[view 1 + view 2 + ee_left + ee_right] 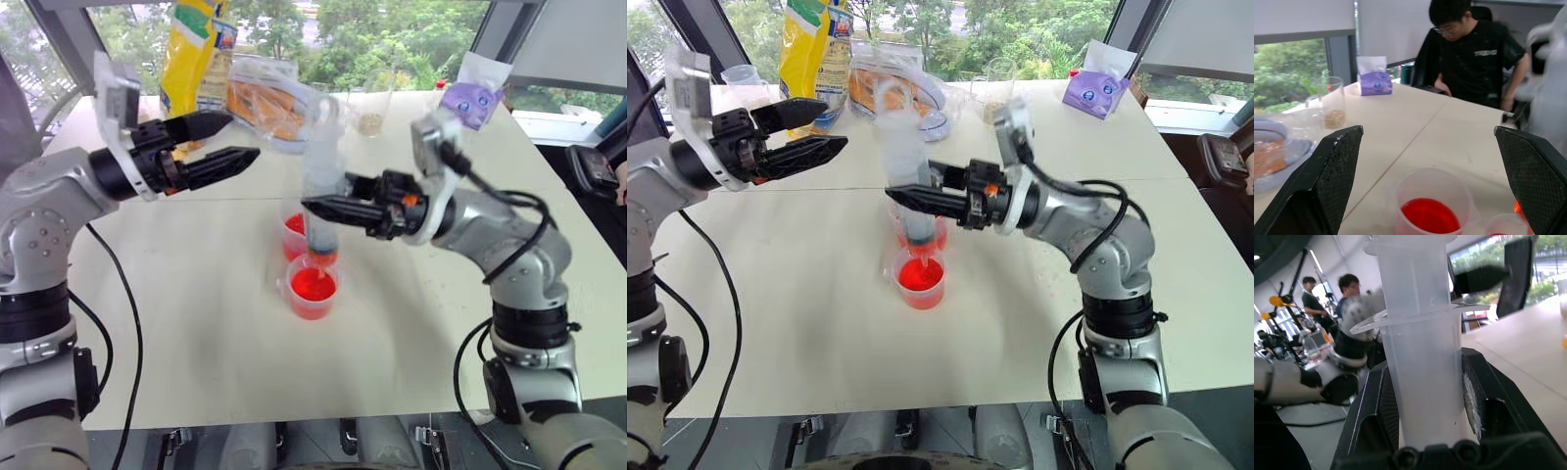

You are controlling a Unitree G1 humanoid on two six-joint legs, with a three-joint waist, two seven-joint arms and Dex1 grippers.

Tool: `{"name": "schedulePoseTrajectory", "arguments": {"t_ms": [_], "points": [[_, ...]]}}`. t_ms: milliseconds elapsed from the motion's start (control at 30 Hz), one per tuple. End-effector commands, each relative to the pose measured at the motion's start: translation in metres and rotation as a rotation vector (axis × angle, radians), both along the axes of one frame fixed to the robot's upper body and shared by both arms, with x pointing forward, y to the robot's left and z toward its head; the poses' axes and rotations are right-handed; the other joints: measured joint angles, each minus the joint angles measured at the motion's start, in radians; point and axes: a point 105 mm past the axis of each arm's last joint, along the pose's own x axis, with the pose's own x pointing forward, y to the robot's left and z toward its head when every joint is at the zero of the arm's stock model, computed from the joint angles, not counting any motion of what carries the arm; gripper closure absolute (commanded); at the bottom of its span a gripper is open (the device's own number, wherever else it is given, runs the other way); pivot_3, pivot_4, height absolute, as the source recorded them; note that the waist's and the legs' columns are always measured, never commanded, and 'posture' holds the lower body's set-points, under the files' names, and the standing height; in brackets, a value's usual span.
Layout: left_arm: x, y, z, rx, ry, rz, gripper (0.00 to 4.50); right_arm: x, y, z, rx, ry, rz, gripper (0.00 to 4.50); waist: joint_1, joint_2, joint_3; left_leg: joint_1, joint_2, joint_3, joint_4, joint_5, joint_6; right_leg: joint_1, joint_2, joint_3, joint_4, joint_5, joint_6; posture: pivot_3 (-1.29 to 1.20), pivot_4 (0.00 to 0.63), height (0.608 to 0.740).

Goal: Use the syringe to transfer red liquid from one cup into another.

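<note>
Nearest us on the white table (196, 323), the shorter cup (313, 291) sits filled with red liquid (313, 285). Directly above it we see the syringe (322, 186), upright, its orange-red tip just over the liquid. Our right gripper (318, 207) reaches in from the right and pinches the clear barrel between its two black fingers; the wrist view shows the barrel clamped tight between the pads (1471, 401). Just behind the small cup stands the taller cup (1434, 204), also with red liquid in its bottom. Our left gripper (233, 140) hangs above the table's left side, jaws spread wide and empty, well apart from both cups.
</note>
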Motion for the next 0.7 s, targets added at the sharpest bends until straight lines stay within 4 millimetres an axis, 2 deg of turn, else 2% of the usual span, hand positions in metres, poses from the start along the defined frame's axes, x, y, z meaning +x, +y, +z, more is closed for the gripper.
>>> {"name": "schedulePoseTrajectory", "arguments": {"t_ms": [33,267,700], "points": [[-0.015,-0.008,0.008,0.029,-0.033,-0.076,0.07,0.000,0.001,-0.004,0.001,-0.071,-0.023,3.11,0.000,0.000,0.000,0.000,0.000,0.000,0.000,0.000,0.000,0.000,0.000,0.000,0.000,0.000,0.000,0.00,0.150,0.740],[-0.038,-0.029,0.009,0.023,-0.005,-0.242,0.07,0.002,0.002,-0.008,0.009,-0.085,-0.041,3.11,0.001,0.000,0.000,0.000,0.000,0.000,0.000,0.000,0.000,0.000,0.000,0.000,0.000,0.000,0.000,0.00,0.150,0.740],[-0.039,-0.057,0.018,-0.043,-0.011,-0.344,0.07,0.000,0.005,-0.010,-0.010,-0.102,-0.035,3.11,0.001,0.000,0.000,0.000,0.000,-0.001,0.000,0.000,0.000,0.000,0.000,0.000,0.000,0.000,0.000,0.00,0.150,0.740]]}}
